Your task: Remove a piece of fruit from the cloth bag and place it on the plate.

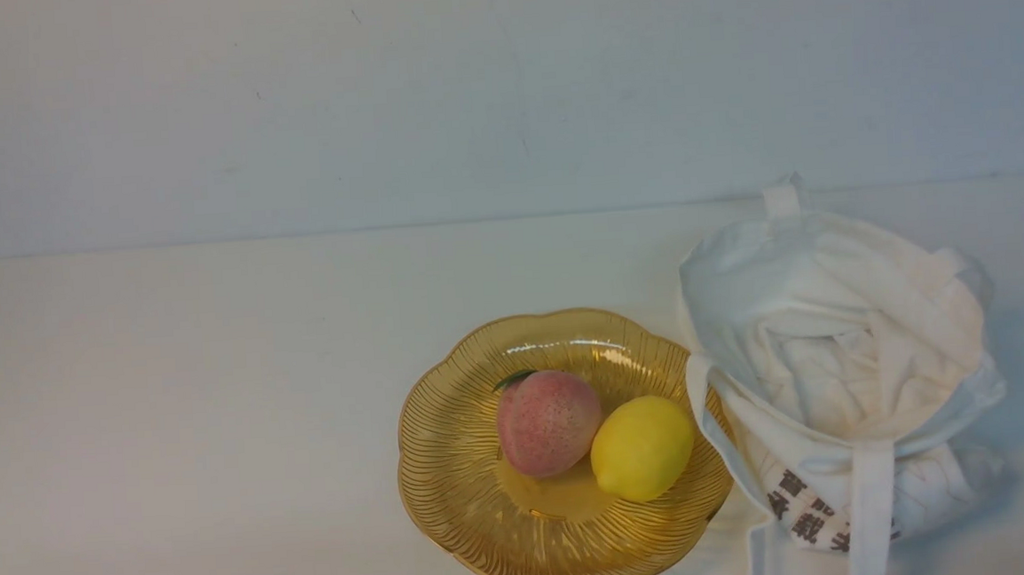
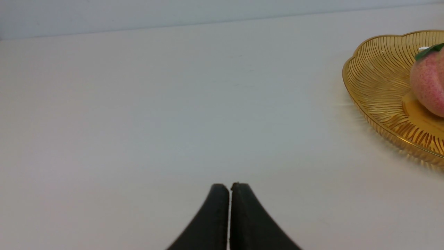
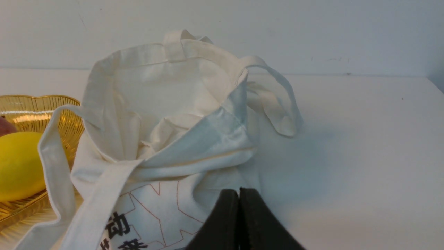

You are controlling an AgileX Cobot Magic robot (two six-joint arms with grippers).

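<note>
A smooth bright yellow lemon [image 1: 642, 447] is lying on the amber-gold ribbed glass plate [image 1: 454, 495], touching a pink peach [image 1: 548, 422], well off to the left of the right gripper [image 3: 239, 190]. The crumpled white cloth bag [image 1: 836, 348] is slumping open-mouthed directly ahead of that gripper's closed tips, its strap [image 1: 714, 426] draping over the plate's rim and its dark printed characters [image 1: 805, 508] facing the gripper.

Front view: high, looking forward and down across the white counter [image 1: 217, 412] to the back wall; takes in the whole amber plate [image 1: 454, 504] and cloth bag [image 1: 835, 339]. Left wrist view: low, near the counter, over its closed hand [image 2: 229, 185]; catches only part of the plate and peach. Right wrist view: low, close behind the bag, over its closed hand [image 3: 239, 191]. All three share the plate.
</note>
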